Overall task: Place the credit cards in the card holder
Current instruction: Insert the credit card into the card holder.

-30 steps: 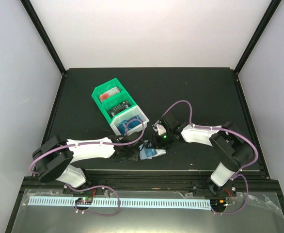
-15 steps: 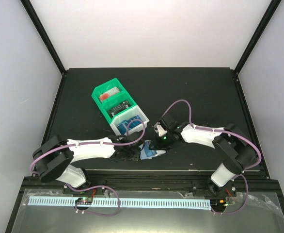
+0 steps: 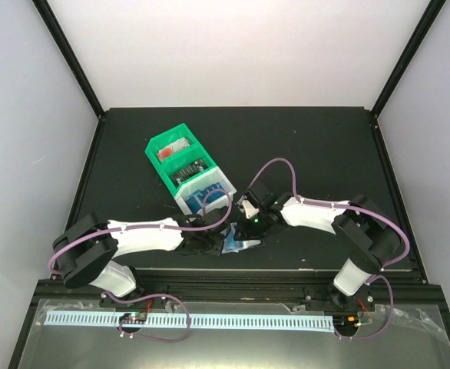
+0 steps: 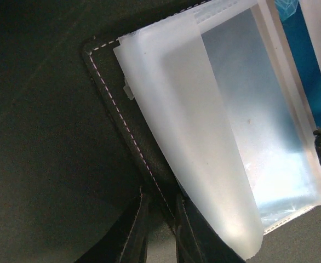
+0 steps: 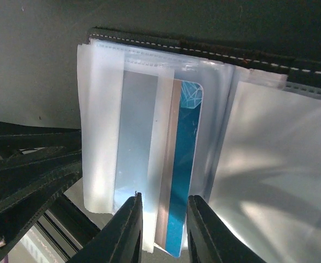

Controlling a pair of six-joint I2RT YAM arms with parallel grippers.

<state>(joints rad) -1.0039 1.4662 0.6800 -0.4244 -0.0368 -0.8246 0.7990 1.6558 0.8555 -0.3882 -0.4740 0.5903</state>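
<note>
Right pincer [image 5: 164, 198] narrower now, blue credit card [image 5: 184, 159] between its fingertips.

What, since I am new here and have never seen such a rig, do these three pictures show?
Two robot arms work at a black table. One picture looks down from above; the other two come from cameras on the wrists. Green and white bins stand on the table. The left gripper seems to pinch the card holder, opened to its clear sleeves. The right gripper, jaws apart, straddles a blue credit card lying among the sleeves.
</note>
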